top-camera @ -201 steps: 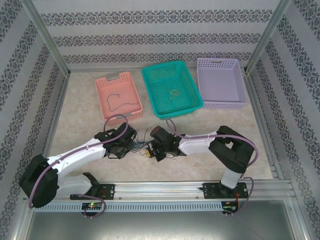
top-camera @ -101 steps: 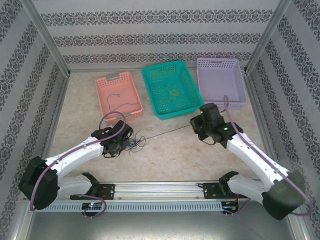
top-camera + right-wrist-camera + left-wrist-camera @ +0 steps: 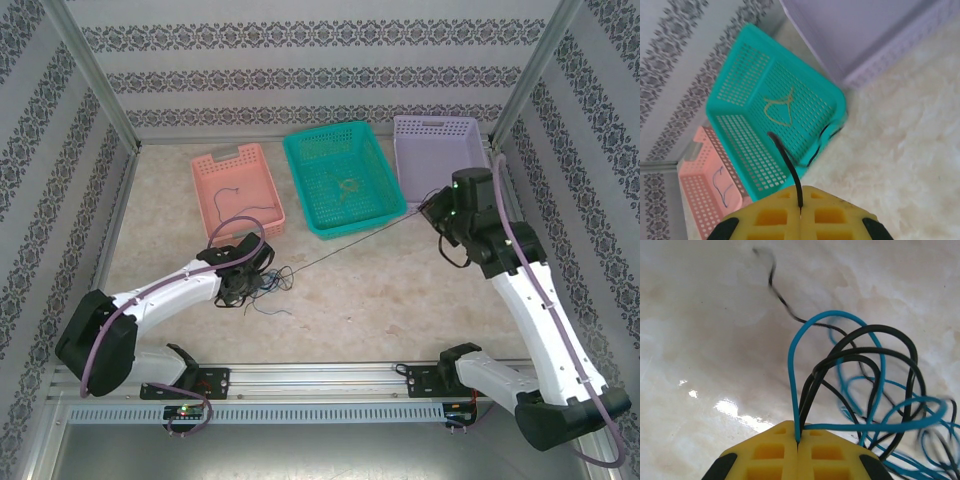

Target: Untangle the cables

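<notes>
"What are the arms doing?"

"The left fingers are pinching the bunch of cables right at their tips, down on the table. The right fingers are squeezing one black cable, and it is stretching tight between both."

"What's next?"

"I'm thinking a slow pull away, until it is slipping free."

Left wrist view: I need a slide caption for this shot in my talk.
Shut left gripper pinches tangled blue and black cables looping above the marbled table.
</notes>
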Action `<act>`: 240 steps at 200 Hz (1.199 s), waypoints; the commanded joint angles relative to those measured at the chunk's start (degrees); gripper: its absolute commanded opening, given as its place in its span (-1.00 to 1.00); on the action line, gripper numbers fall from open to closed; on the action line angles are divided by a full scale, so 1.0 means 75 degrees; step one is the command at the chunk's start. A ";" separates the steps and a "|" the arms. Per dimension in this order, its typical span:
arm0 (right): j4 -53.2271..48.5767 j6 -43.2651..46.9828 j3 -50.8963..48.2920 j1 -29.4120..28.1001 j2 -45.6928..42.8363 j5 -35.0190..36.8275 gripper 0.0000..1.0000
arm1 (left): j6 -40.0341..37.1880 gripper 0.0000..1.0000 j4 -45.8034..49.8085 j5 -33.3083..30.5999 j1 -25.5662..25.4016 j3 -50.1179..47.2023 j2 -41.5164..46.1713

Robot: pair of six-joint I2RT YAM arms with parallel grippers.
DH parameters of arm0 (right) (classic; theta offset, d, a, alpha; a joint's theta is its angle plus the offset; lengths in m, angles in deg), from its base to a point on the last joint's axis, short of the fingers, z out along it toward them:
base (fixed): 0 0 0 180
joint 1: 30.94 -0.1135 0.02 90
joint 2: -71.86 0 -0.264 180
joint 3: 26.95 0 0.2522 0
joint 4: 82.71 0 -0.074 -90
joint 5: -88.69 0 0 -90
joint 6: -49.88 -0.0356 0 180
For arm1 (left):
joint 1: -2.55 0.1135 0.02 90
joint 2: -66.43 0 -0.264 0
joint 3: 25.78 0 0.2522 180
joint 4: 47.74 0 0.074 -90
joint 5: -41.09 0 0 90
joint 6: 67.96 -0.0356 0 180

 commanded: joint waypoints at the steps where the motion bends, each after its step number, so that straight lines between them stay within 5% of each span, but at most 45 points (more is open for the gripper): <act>1: -0.0381 0.0755 0.0598 0.0200 0.0077 0.0672 -1.00 | -0.0195 -1.00 0.0463 -0.0397 0.0112 0.0172 -0.0058; 90: 0.0218 0.1943 0.2562 0.0606 0.0218 0.0711 -1.00 | -0.0396 -1.00 0.0549 -0.0556 0.0280 -0.0195 0.0007; 240: 0.1894 0.3043 0.6303 0.0612 0.1671 -0.0913 -1.00 | -0.0752 -1.00 0.0180 -0.0512 0.0704 -0.0165 -0.0527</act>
